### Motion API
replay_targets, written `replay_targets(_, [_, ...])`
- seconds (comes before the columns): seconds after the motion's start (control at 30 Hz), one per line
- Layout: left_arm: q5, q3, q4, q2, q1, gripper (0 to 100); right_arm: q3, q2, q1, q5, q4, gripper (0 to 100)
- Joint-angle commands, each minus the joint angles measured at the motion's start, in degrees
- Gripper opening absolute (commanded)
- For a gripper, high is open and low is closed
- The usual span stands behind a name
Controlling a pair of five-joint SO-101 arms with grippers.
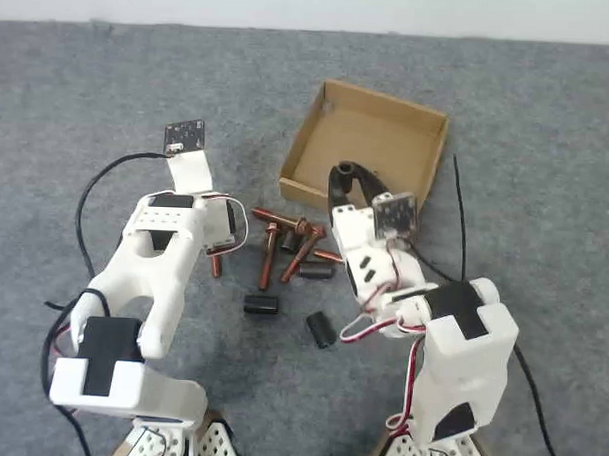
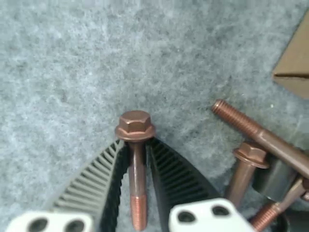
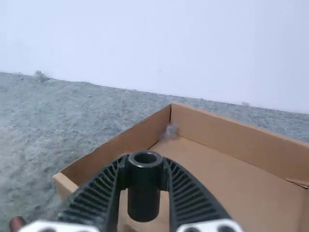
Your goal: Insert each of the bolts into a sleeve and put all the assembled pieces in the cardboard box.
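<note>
- The left gripper [image 2: 136, 145] is clenched on a copper-coloured bolt [image 2: 135, 126]. The shank sits between the ribbed fingers and the hex head just past their tips, low over the grey carpet [image 2: 72, 58].
- The right gripper [image 3: 144, 166] grasps a black sleeve [image 3: 144, 193] upright, bore facing up, at the near wall of the cardboard box [image 3: 231, 140].
- Loose bolts [image 1: 284, 237] lie heaped between the arms, near the held one.
- Loose sleeves [image 1: 261, 306] lie on the carpet near the heap, closer to the arm bases.
</note>
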Motion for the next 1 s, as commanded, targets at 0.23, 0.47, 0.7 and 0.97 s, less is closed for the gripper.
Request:
replay_targets(0.23, [-0.53,-0.66,-1.41,-4.04,-0.18,1,15.38,-1.27,-0.40,-0.53,-22.20,0.6])
replay_targets(0.47, [-0.53,-0.66,-1.41,-4.04,-0.18,1,24.88,-1.27,-1.01,-0.53,-27.47,0.6])
replay_targets(0.7, [-0.53,-0.57,-1.32,-4.04,-0.18,1,28.31,-1.36,-3.56,-0.53,-27.91,0.6])
replay_targets(0.97, [-0.53,-0.92,-1.58,-4.40,-0.09,1,28.22,-1.27,-7.69,-0.53,-27.91,0.6])
